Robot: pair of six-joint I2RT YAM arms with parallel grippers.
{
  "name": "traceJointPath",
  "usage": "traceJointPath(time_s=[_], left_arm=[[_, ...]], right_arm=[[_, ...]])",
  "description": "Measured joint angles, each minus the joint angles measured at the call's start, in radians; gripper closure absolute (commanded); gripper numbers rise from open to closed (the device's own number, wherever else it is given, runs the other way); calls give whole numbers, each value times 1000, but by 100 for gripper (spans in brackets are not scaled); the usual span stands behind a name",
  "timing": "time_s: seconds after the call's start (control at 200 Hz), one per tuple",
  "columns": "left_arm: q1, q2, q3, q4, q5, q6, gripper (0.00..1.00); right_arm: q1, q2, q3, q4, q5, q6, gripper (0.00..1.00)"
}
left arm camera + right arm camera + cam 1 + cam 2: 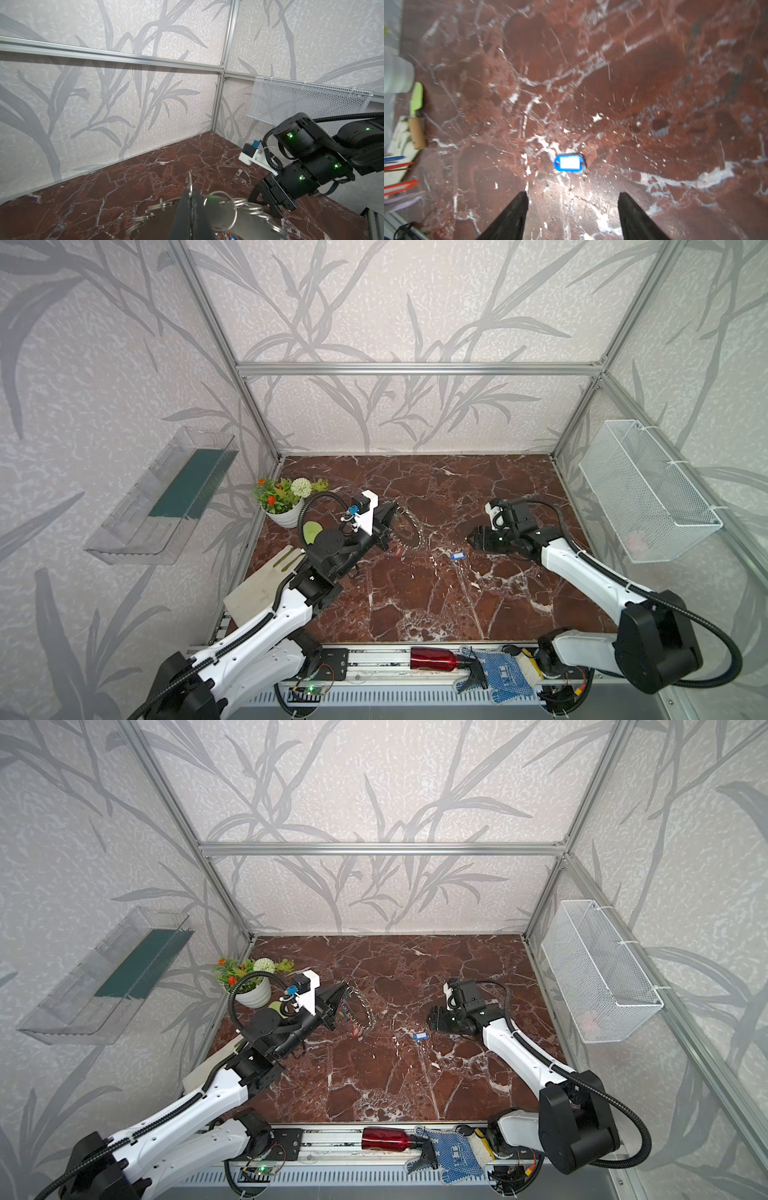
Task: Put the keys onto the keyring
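Red metallic bottle (434,659) and dotted blue glove (505,674) lie on the front rail. Above the veined red marble counter (436,601), the left end effector (190,193) is clenched on the flat grey keyring (411,526), held tilted with tagged keys (397,551) dangling. One blue-tagged key (569,163) lies flat near the released right end effector (573,196).

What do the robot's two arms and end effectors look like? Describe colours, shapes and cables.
The left arm and right arm have white shells, black cylindrical joints and black ribbed cables. The left end effector and right end effector have black tapered fingers.
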Motion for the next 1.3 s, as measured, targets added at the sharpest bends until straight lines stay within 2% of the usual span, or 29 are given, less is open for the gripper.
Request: traceJointPath(time_s=[0.25, 0.435, 1.14, 1.305], left_arm=[[0, 2, -1, -17, 8, 3, 100], [0, 2, -1, -24, 15, 8, 100], [0, 3, -1, -52, 47, 8, 100], [0, 3, -1, -57, 53, 8, 100]], right_arm=[[3, 171, -13, 32, -12, 26, 31], [3, 216, -13, 77, -28, 33, 31], [3, 222, -5, 99, -47, 37, 31], [3, 156, -5, 74, -55, 37, 31]])
